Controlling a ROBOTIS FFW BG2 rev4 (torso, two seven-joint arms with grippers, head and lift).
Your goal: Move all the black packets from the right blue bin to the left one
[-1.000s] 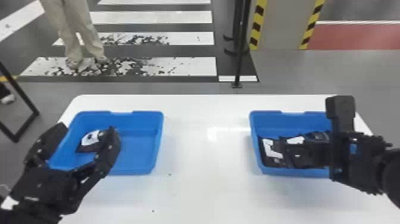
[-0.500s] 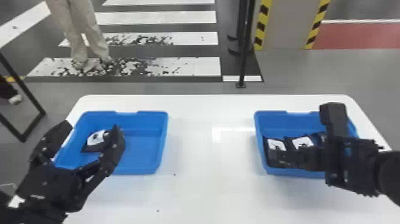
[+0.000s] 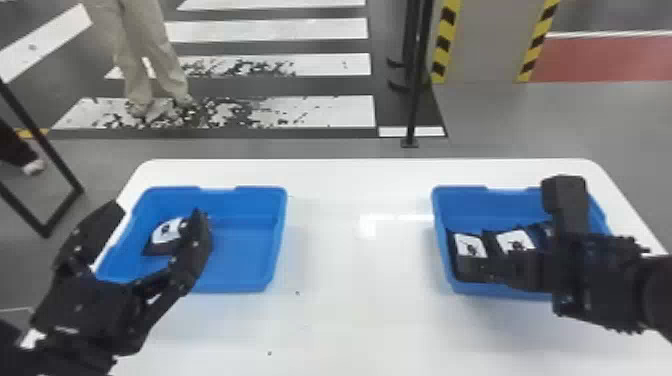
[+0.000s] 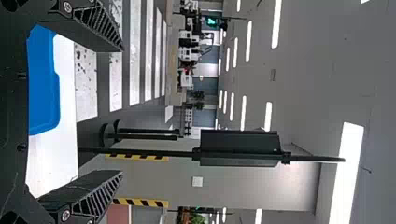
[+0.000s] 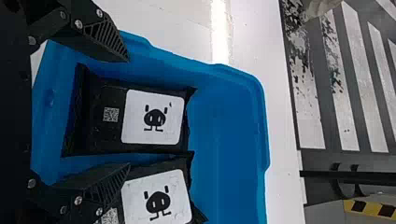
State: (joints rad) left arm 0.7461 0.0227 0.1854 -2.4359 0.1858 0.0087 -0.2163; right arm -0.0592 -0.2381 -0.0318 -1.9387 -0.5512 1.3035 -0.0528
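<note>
At least two black packets pointing longways forward in right bin, one packet in left bin, left gripper open, right gripper open

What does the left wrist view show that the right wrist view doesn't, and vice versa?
Left wrist view: the left blue bin, ceiling lights and a black panel.

Right wrist view: the right blue bin, holding two black packets with white labels.

Both: white table, floor stripes, yellow-and-black edging, and open fingers, of the left gripper and right gripper respectively.
</note>
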